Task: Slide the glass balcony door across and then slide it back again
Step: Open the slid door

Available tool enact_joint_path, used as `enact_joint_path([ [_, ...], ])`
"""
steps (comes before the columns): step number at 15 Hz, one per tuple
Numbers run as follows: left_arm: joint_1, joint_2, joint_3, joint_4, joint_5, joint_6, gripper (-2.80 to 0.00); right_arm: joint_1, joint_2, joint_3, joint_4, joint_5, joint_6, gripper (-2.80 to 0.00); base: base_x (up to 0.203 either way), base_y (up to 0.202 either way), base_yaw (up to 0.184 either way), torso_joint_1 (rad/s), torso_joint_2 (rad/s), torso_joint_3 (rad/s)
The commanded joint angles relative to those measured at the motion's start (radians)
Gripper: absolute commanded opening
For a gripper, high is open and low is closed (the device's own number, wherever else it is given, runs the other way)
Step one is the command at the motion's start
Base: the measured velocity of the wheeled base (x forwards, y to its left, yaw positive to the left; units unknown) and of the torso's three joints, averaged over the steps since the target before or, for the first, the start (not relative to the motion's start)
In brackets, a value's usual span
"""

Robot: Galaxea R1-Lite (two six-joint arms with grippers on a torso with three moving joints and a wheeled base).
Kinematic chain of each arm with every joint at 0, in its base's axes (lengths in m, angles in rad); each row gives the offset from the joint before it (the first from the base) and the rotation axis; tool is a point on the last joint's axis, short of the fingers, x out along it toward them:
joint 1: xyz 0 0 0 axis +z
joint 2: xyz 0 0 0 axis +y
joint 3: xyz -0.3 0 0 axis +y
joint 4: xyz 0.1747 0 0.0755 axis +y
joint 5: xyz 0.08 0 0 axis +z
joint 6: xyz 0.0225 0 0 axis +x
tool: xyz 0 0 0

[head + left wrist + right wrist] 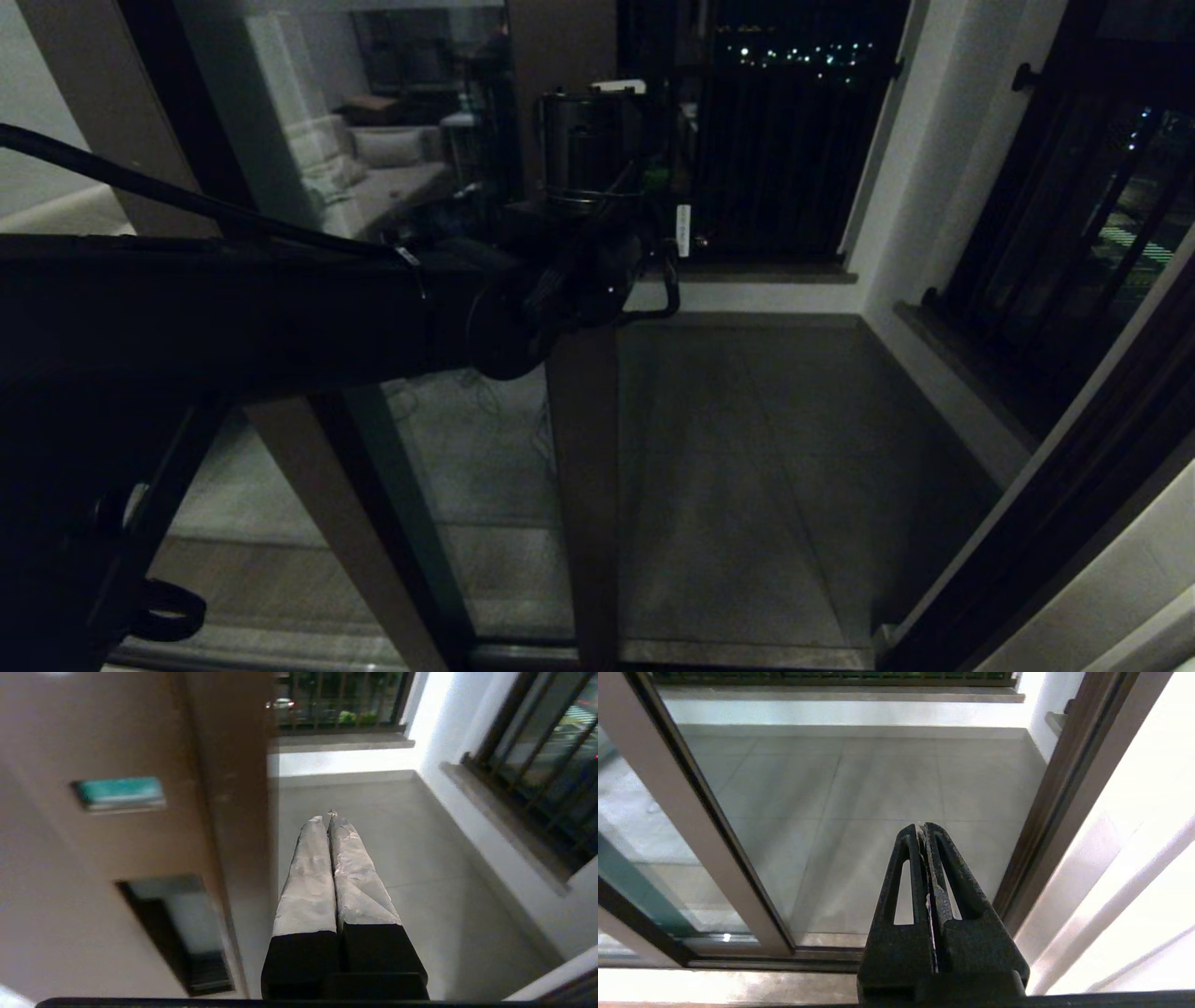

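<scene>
Grey-tiled balcony floor [766,448] beyond doorway

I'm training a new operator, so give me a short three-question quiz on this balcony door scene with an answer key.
1. True or false: the left gripper has its fingers pressed together and holds nothing.
2. Multiple choice: where is the left gripper relative to the glass balcony door? A) inside the recessed black slot handle; B) beside the door's brown stile, over the balcony floor; C) on the black-barred railing.
3. Fill in: the doorway is partly ____, since bare balcony floor shows between the stile and the side frame.

Key: 1 true; 2 B; 3 open.
</scene>
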Motion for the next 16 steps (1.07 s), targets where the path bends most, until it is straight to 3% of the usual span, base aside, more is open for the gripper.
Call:
enact_joint_path([
  [1, 0.029, 0.005, 0.02, 0.0, 0.02, -0.001, -2.8, 0.0, 0.0, 0.0, 0.0, 0.0, -0.001, -2.8, 0.0, 0.0, 0.0, 0.0, 0.0, 0.0],
  [7, 0.063, -0.022, 0.048, 0.003, 0.04, 0.001, -2.8, 0.0, 0.0, 0.0, 0.0, 0.0, -0.001, -2.8, 0.0, 0.0, 0.0, 0.0, 0.0, 0.0],
  [16, 0.11, -0.144, 0.22, -0.008, 0.042, -0.006, -2.8, 0.0, 0.0, 0.0, 0.0, 0.0, -0.001, -2.8, 0.0, 0.0, 0.0, 0.0, 0.0, 0.0],
])
